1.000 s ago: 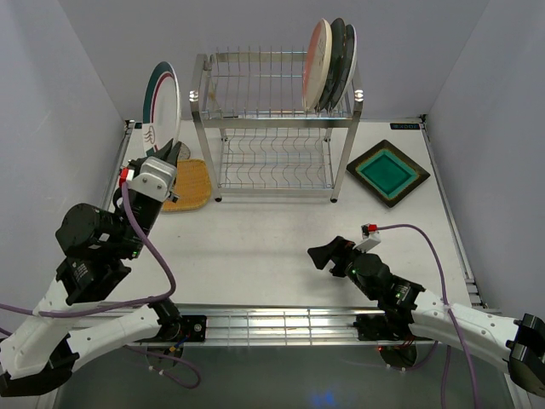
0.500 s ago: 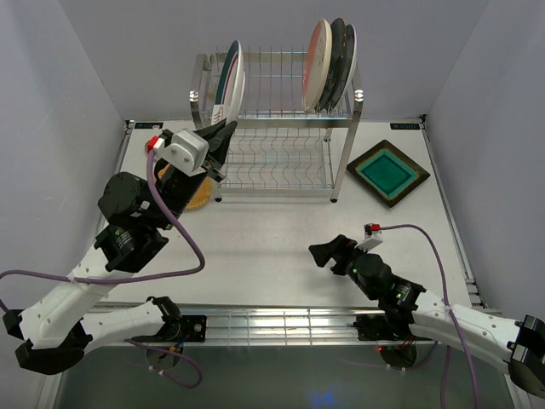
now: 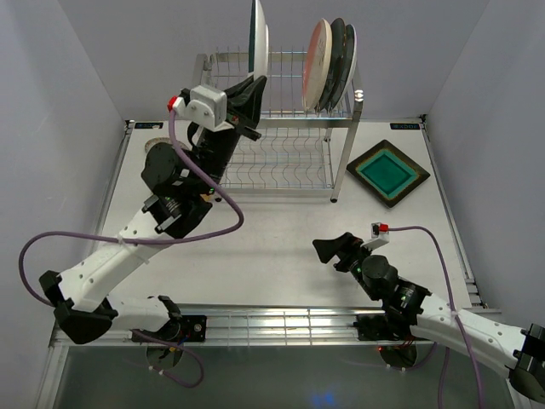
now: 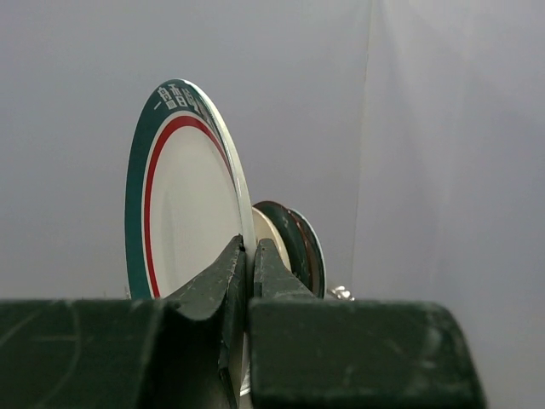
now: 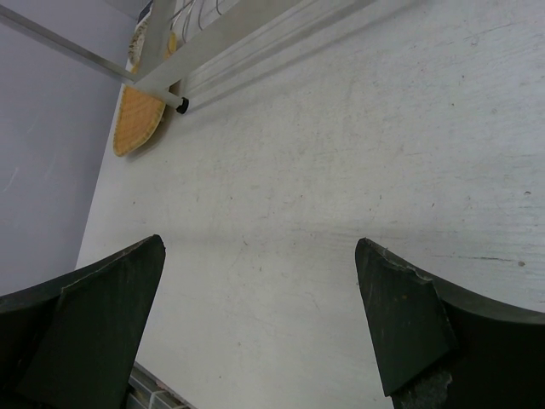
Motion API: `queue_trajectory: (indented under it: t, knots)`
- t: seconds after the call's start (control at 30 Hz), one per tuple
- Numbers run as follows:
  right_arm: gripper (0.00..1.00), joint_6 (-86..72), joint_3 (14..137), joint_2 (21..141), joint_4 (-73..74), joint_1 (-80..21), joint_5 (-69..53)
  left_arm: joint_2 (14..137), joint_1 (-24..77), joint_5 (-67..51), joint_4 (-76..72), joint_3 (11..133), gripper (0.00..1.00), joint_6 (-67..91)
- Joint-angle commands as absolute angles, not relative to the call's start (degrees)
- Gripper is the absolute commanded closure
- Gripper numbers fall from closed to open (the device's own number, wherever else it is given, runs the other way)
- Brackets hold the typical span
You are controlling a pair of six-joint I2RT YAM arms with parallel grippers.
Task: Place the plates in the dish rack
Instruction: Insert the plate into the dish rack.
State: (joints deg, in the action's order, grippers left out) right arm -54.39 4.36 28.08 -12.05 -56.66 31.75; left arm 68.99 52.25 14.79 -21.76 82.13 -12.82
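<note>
From above, the green-rimmed plate point(image 3: 258, 38) is held on edge by the left gripper point(image 3: 251, 89) over the top shelf of the dish rack point(image 3: 294, 124), left of three plates point(image 3: 332, 64) stood there, so its loading is judged in hand. In the left wrist view the jaws are pinched narrowly on its rim; lowering straight into a free slot is called for. In the right wrist view the right gripper point(image 5: 260, 247) is spread wide and empty over the table point(image 5: 383, 128).

I count six plates: one green-rimmed point(image 4: 183, 213), one pink-cream point(image 3: 317, 64), two dark point(image 3: 338, 53), one brown square point(image 3: 387, 172), one small grey. I see one dish rack point(image 3: 281, 166), one left gripper point(image 4: 249, 256) and one right gripper point(image 5: 264, 315).
</note>
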Motion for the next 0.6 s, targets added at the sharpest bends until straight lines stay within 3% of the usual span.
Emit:
queue_trajectory:
  t: [0.0,0.27,0.57]
  knots:
    - [0.02,-53.4,4.1,26.6,-11.8,-56.9,34.4,73.7,52.2,18.7,-27.0,89.0,1.00,-8.6]
    - [0.02,-53.8,3.5,23.7,-9.9,-56.9,35.2,85.0,50.5,21.2,-27.0,97.5,1.00,-1.2]
    - [0.02,-53.8,3.7,24.5,-10.6,-57.0,34.6,87.4,45.5,14.7,-35.4,95.3,1.00,4.2]
